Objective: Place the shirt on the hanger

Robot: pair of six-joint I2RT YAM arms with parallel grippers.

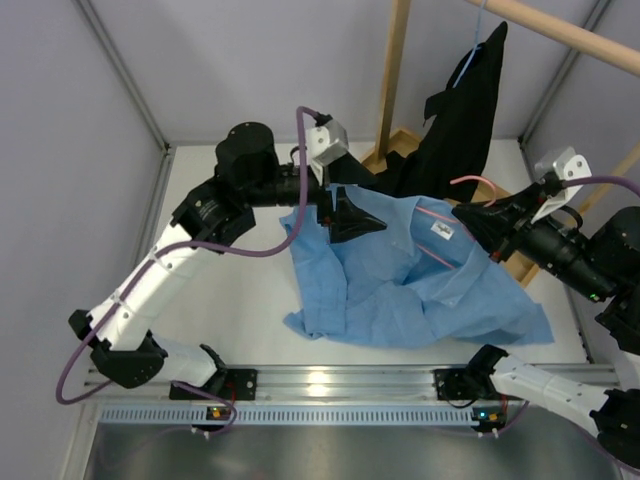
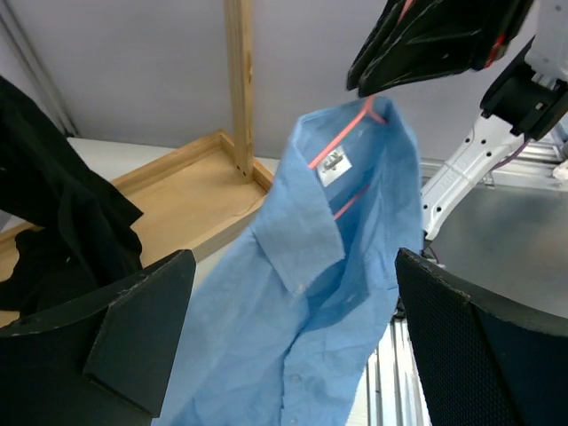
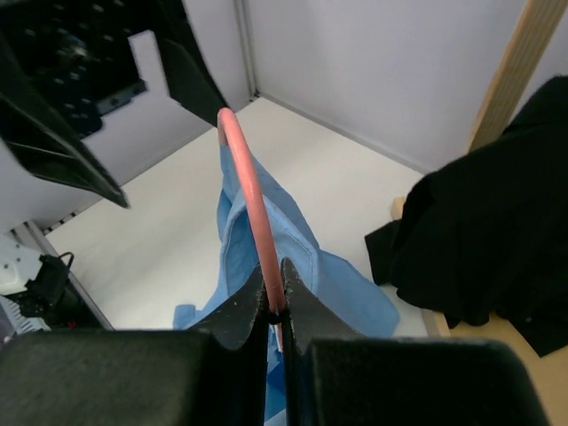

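Observation:
The light blue shirt (image 1: 400, 290) hangs partly lifted, its lower half spread on the white table. Its collar is draped over the pink wire hanger (image 1: 436, 216). My right gripper (image 1: 482, 226) is shut on the hanger; in the right wrist view the pink wire (image 3: 249, 191) rises from between the closed fingertips of that gripper (image 3: 275, 286), with shirt fabric (image 3: 342, 288) below. My left gripper (image 1: 352, 216) stands open at the shirt's left shoulder. In the left wrist view this gripper (image 2: 293, 266) has its black fingers wide apart with the shirt (image 2: 311, 293) hanging between them, untouched.
A black garment (image 1: 462, 115) hangs from a wooden rail (image 1: 560, 35) at the back right, on a wooden stand (image 1: 392, 80) with a base frame (image 2: 177, 200). Grey walls enclose the table on three sides.

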